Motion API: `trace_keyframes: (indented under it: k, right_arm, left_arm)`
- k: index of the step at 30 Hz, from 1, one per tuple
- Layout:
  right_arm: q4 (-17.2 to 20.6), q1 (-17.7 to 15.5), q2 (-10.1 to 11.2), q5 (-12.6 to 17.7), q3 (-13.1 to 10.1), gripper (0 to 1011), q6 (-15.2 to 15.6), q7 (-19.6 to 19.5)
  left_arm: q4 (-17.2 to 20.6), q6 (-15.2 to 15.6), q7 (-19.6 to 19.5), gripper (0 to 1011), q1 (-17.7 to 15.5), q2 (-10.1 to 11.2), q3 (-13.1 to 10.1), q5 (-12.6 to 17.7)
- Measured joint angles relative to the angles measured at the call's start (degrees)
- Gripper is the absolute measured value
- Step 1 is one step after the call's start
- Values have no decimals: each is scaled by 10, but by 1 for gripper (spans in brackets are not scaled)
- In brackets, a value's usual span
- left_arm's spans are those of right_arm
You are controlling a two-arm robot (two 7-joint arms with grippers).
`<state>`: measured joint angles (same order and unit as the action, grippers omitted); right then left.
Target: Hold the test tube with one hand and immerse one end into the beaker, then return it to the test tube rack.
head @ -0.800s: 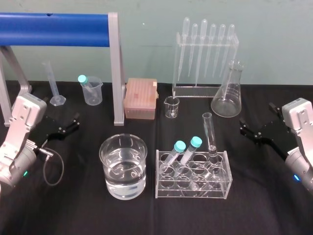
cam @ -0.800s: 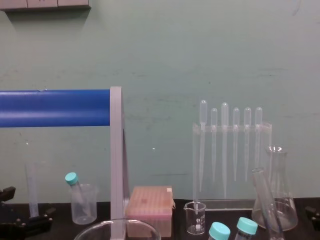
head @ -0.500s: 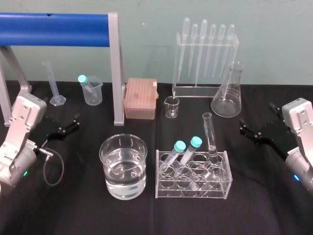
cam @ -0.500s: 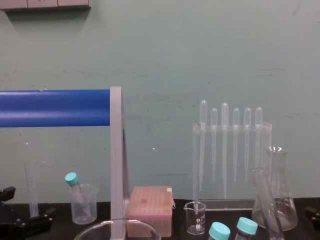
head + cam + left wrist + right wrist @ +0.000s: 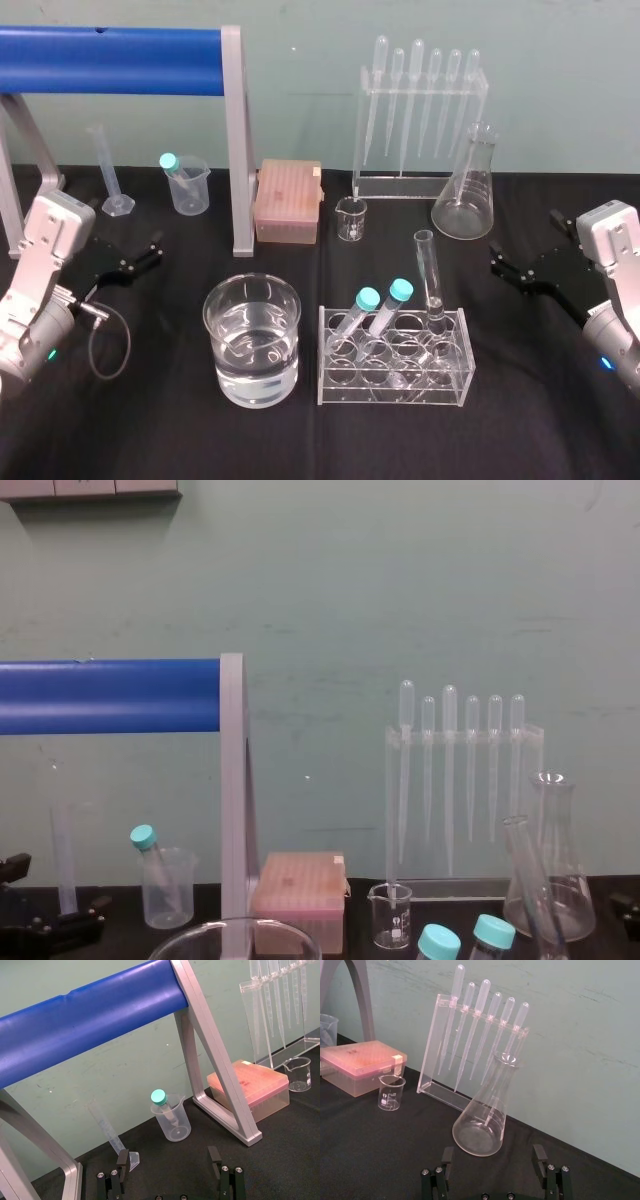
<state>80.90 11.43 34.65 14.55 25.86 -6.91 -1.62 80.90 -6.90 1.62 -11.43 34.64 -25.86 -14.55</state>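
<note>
Test tube: stands in the rack, far right slot, perhaps tilted.
Beaker: just left of rack.
Left gripper: left edge, fingers apart, empty.
Right gripper: right edge, likewise.

At the front of the black-clothed table are set the beaker and, beside it, a test tube rack. Behind are ranged 6 lab items: cylinder, plastic cup, pink box, small beaker, flask, pipette stand.

clear test tube upright in rack, back right; water-filled beaker just left
</note>
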Motion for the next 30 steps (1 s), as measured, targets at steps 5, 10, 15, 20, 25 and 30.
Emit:
trace_keyframes:
  k: [5,10,15,20,25,30]
  right_arm:
    - [0,0,0,0,0,1004,0,0]
    - [0,0,0,0,0,1004,0,0]
    - [0,0,0,0,0,1004,0,0]
    - [0,0,0,0,0,1004,0,0]
    - [0,0,0,0,0,1004,0,0]
    - [0,0,0,0,0,1004,0,0]
  left_arm:
    - [0,0,0,1000,0,0,0,0]
    - [0,0,0,1000,0,0,0,0]
    - [0,0,0,1000,0,0,0,0]
    - [0,0,0,1000,0,0,0,0]
    - [0,0,0,1000,0,0,0,0]
    - [0,0,0,1000,0,0,0,0]
